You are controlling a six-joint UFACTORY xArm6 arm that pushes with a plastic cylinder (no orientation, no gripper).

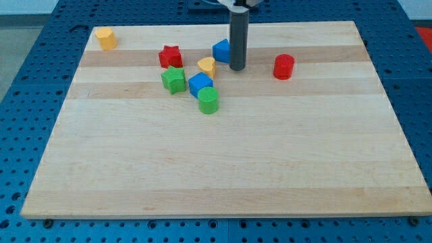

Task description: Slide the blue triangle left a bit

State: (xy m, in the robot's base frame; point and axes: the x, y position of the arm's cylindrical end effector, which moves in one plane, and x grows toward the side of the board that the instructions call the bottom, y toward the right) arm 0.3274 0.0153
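Observation:
The blue triangle [221, 50] sits on the wooden board [223, 169] near the view's top centre. My tip [237, 67] is on the board just right of and slightly below the blue triangle, close to it or touching it. The rod rises straight up from there and covers the triangle's right edge. A yellow heart-shaped block [207, 66] lies just left of my tip, below the triangle.
A red star [170, 56], green star [173, 79], blue cube [200, 84] and green cylinder [208, 100] cluster left of my tip. A red cylinder [283, 67] stands to the right. A yellow block [105, 38] sits at the top left corner.

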